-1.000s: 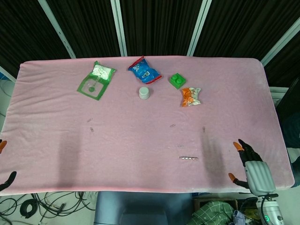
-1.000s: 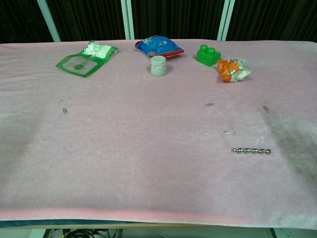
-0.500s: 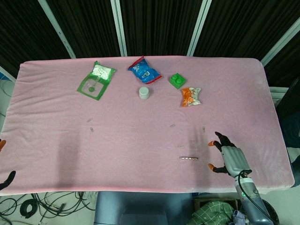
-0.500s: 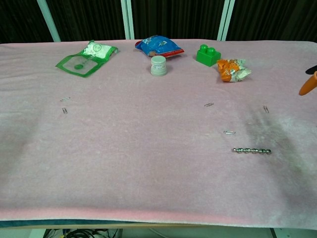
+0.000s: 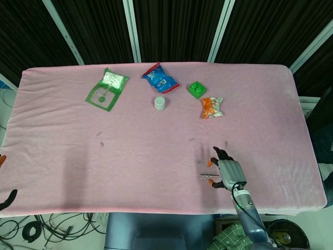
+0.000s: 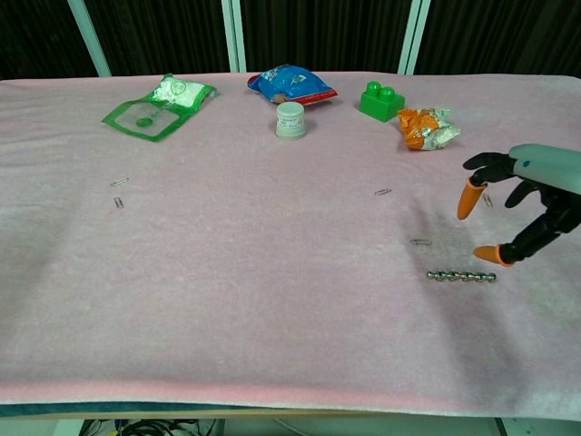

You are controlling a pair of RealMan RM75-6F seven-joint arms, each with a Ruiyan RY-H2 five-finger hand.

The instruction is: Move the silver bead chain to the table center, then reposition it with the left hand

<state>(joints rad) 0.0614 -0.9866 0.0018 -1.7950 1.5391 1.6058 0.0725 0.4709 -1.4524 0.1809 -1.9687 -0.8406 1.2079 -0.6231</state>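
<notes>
Left hand (image 5: 4, 179): only orange and dark fingertips show at the near left table edge, head view; whether spread or curled cannot be told; it has not moved over the last second

Right hand (image 6: 519, 204): fingers spread, holding nothing. A second ago it sat at the near right corner; it has since travelled inward and now hovers just over the right end of the silver bead chain (image 6: 462, 276), orange fingertips (image 6: 467, 201) pointing down, one tip just above the end bead. No contact can be confirmed

Silver bead chain: lies straight on the pink table cover (image 6: 227, 272), near right of centre, unmoved across all frames. First step judged at approach stage only; grasp not yet made, move to centre and left-hand repositioning both outstanding

Paper clips (image 6: 420, 242): several loose, one just beyond the chain; risk of being swept up in the pinch

Far row, undisturbed: white jar (image 6: 290, 120), orange snack packet (image 6: 427, 127), green brick (image 6: 381, 100), blue packet (image 6: 290, 84), green pouch (image 6: 154, 104)
</notes>
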